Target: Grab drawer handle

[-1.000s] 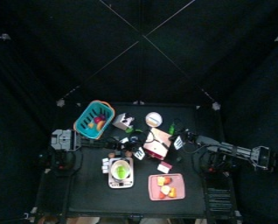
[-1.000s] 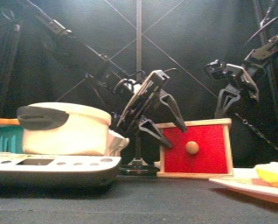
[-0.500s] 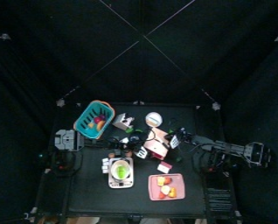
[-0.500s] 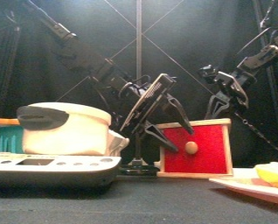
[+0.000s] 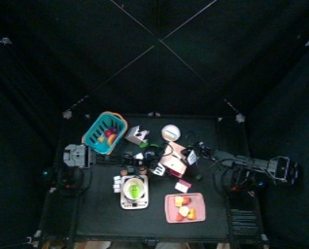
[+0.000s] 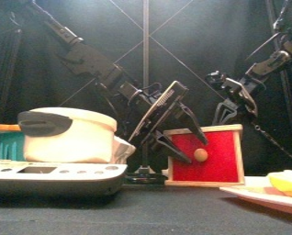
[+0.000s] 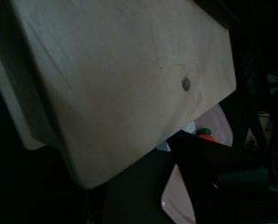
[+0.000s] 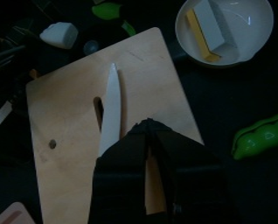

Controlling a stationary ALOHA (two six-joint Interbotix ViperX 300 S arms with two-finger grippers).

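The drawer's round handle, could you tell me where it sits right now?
In the front view, the handle sits mid-face on the red drawer, right of centre, with the left gripper just left of it.

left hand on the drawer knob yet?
Cannot tell. In the front view the left hand hangs open over the drawer front, one finger crossing beside the knob, but that level view cannot show contact or a gap in depth.

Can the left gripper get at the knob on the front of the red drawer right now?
Probably yes. The left gripper hangs open just in front of the drawer, one of its jaws reaching down right beside the knob. Nothing stands between them, and the right gripper is up behind, out of the way.
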